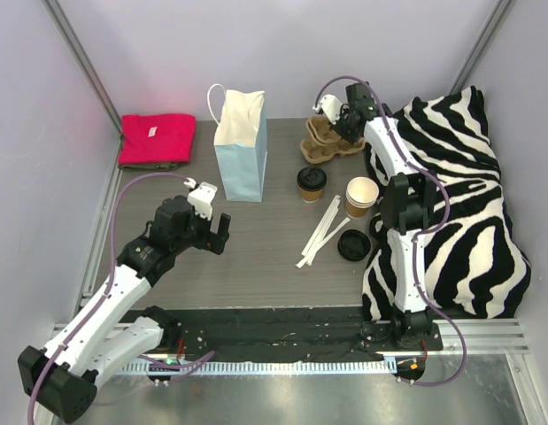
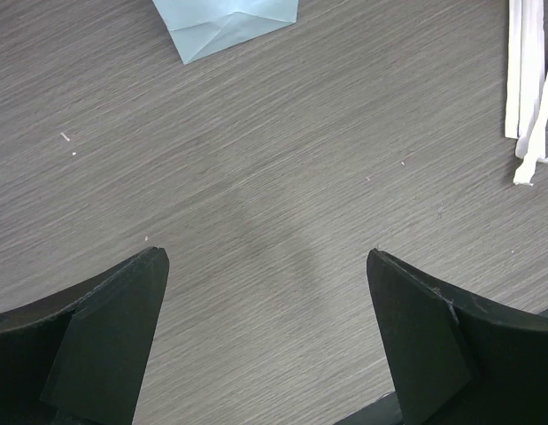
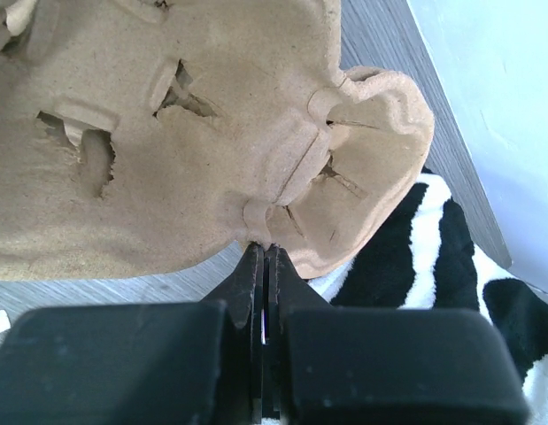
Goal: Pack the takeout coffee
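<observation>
The takeout coffee (image 1: pixel 311 183), a tan cup with a black lid, stands upright on the table right of the light blue paper bag (image 1: pixel 241 146). My right gripper (image 1: pixel 337 126) is at the back, shut with its tips (image 3: pixel 267 248) pinched on the rim of the brown pulp cup carrier (image 3: pixel 194 133). My left gripper (image 1: pixel 222 232) hovers open over bare table in front of the bag, nothing between its fingers (image 2: pixel 123 319). The bag's bottom corner (image 2: pixel 225 22) shows at the top of the left wrist view.
An open tan cup (image 1: pixel 361 197) and a loose black lid (image 1: pixel 354 245) sit right of the coffee, with white wrapped straws (image 1: pixel 322 232) lying between. A zebra-striped cloth (image 1: pixel 451 204) covers the right side. A folded red cloth (image 1: pixel 157 139) lies back left.
</observation>
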Controlling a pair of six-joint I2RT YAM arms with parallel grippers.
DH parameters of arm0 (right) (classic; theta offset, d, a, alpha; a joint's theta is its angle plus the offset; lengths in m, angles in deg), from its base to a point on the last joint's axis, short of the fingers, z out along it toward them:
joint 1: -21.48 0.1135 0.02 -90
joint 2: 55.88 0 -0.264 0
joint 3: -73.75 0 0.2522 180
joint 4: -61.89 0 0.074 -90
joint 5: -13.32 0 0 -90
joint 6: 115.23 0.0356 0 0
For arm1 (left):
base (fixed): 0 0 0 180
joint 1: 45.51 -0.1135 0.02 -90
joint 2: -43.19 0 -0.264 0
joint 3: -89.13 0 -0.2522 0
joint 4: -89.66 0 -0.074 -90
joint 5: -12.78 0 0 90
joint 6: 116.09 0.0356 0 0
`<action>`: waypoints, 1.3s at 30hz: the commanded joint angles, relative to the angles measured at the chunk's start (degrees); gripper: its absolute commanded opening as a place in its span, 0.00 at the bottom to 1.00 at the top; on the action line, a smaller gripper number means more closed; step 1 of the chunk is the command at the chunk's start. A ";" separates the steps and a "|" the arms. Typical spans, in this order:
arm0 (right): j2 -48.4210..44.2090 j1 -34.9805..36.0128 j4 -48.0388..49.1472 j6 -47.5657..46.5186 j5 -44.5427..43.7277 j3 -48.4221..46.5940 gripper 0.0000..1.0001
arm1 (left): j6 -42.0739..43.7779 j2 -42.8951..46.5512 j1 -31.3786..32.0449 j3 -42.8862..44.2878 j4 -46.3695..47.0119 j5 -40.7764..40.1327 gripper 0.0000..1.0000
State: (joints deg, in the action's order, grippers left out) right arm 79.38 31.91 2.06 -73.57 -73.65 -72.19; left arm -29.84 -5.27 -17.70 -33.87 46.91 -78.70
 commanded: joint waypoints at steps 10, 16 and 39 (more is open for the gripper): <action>-5.97 0.55 6.95 -0.43 -1.97 2.34 0.01 | -1.79 1.89 -1.01 3.87 1.40 4.73 1.00; -8.44 3.10 13.02 -5.56 -8.40 12.76 0.01 | -1.35 1.36 -1.01 3.78 1.66 4.20 1.00; -8.87 1.34 7.66 3.51 -4.09 2.81 0.01 | 0.05 1.98 -1.09 5.27 5.52 7.27 1.00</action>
State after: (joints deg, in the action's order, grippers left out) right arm 75.36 33.36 9.08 -72.94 -79.68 -66.35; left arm -30.54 -3.57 -18.53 -31.88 47.93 -73.87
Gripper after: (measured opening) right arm 0.032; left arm 0.996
